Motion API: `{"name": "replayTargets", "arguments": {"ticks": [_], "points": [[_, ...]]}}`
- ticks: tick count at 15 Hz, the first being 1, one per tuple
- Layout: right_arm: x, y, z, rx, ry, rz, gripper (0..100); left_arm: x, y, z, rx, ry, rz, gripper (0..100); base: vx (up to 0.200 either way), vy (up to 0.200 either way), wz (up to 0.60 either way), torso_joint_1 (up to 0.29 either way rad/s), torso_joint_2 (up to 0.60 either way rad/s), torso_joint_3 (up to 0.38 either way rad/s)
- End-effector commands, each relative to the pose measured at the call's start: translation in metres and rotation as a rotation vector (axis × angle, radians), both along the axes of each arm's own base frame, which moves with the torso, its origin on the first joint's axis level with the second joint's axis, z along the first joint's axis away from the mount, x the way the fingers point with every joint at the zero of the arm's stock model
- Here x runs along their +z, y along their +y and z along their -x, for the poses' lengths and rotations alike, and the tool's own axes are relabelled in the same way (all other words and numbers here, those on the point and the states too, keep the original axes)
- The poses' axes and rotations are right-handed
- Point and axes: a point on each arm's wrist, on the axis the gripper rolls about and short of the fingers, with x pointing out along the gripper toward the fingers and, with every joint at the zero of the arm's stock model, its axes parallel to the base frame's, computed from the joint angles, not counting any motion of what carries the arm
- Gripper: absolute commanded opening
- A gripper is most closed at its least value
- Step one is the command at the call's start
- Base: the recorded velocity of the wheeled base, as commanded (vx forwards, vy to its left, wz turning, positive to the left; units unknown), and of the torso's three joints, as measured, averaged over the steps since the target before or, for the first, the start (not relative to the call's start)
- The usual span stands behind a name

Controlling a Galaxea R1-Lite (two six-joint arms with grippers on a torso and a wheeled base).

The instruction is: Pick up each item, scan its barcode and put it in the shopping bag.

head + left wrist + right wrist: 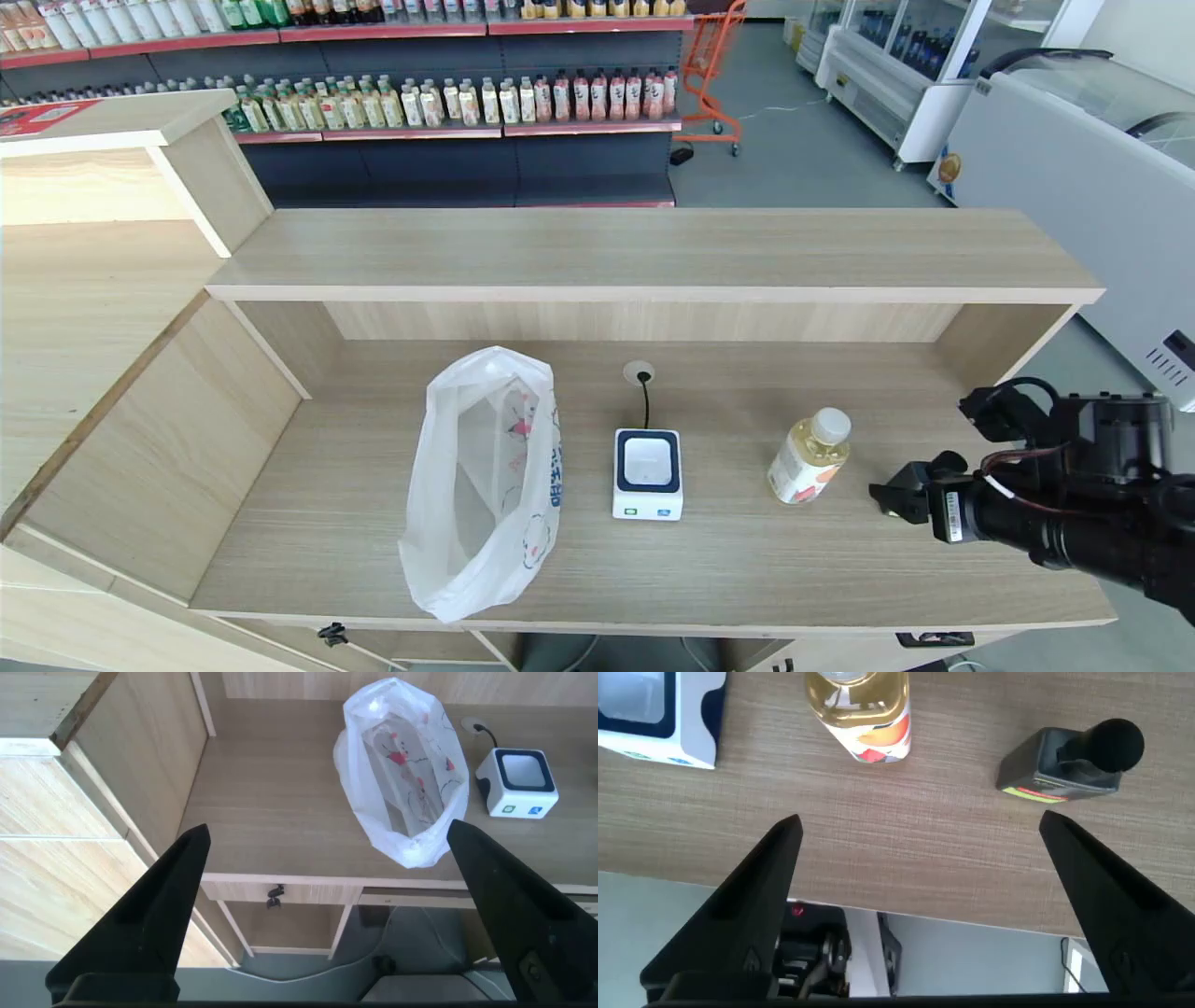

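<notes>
A clear bottle of yellow drink with a white cap [808, 455] stands on the wooden counter, right of the small white barcode scanner [647, 471]. The white plastic shopping bag [485, 476] lies open at the counter's left part. My right gripper [920, 826] is open and holds nothing; it hangs over the counter's front edge, with the bottle [859, 709] just beyond it and the scanner [659, 719] off to one side. My left gripper [329, 829] is open and holds nothing, in front of the counter, facing the bag [404, 770] and scanner [517, 781].
A small black bottle with a black cap sits on the counter right of the bottle, beside my right arm [1074, 504]. A raised shelf and side walls enclose the counter [709, 569]. A cable [645, 397] runs from the scanner into a hole.
</notes>
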Motion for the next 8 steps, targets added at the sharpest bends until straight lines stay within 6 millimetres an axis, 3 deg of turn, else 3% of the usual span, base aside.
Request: {"name": "replayTargets", "arguments": {"ticks": [1, 3, 8], "points": [[-0.062, 0.002, -0.028, 0.001, 0.048, 0.010, 100, 0.000, 0.000, 0.000, 0.001, 0.000, 0.000, 100, 0.000, 0.000, 0.00, 0.000, 0.00, 0.000], [-0.083, 0.005, -0.040, 0.006, -0.008, 0.010, 100, 0.000, 0.000, 0.000, 0.001, 0.001, 0.000, 100, 0.000, 0.000, 0.00, 0.000, 0.00, 0.000], [-0.106, 0.018, -0.082, 0.042, -0.134, -0.007, 100, 0.000, 0.000, 0.000, 0.001, 0.001, 0.000, 100, 0.000, 0.000, 0.00, 0.000, 0.00, 0.000]]}}
